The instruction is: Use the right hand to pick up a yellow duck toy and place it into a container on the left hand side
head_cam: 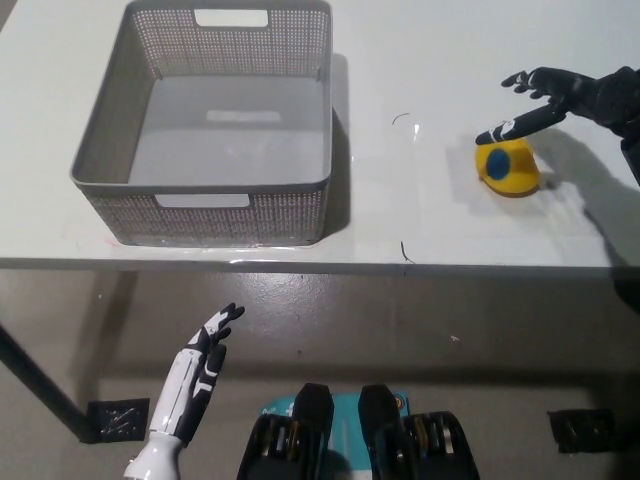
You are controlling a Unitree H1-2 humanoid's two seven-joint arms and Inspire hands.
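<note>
Reaching over the white table [430, 210], the black right hand [560, 95] hangs just above and behind the round yellow duck toy with a blue spot [507, 166], fingers spread apart and holding nothing. 1 outstretched finger crosses the toy's top edge in this view; contact or not, cannot tell. The toy sits on the table's right side, well apart from the grey perforated plastic basket with cut-out handles [210, 205], which stands to the left and looks empty.

White left hand [205, 365] rests below the table edge at lower left, fingers apart, idle.

Step judged: pre-grasp, nothing lifted yet, task barely begun.

Risks from here: the toy looks rounded and smooth, so a finger landing off-centre could nudge it and roll it toward the near table edge or out of reach. Closing too high could squeeze it out of the hand. Carry to the basket is long, so a shallow hold may drop it short of the rim.
</note>
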